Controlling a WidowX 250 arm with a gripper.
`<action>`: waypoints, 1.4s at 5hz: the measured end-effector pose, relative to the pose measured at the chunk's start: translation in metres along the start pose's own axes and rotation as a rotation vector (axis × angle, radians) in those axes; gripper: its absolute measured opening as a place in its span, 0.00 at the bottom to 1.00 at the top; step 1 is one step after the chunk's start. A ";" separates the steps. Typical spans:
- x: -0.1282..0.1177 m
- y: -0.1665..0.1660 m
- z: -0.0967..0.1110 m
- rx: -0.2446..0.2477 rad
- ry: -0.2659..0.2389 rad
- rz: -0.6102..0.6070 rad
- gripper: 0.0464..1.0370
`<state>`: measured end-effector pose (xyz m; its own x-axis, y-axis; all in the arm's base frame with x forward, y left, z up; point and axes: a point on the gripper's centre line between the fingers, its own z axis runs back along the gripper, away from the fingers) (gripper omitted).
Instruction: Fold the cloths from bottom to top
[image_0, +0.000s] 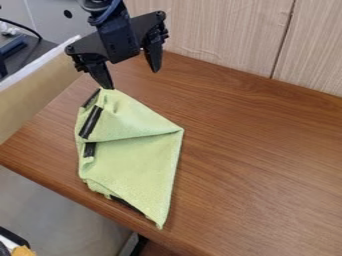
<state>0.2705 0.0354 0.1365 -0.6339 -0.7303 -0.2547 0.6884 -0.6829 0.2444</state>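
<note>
One light-green cloth (137, 165), partly folded and bearing black strips (91, 121), lies on the left part of the wooden tabletop (267, 175). Above the tabletop hangs the two-finger gripper (132, 79), spread wide, grasping nothing; behind the tabletop stands wood-grain panelling (220, 35).
</note>
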 end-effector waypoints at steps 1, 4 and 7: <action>0.004 -0.003 -0.006 -0.016 -0.021 0.007 0.96; 0.067 -0.013 -0.020 -0.016 -0.074 -0.088 0.96; 0.129 -0.028 -0.066 -0.091 -0.212 -0.194 0.96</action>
<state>0.1926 -0.0384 0.0352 -0.8096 -0.5807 -0.0852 0.5699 -0.8125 0.1226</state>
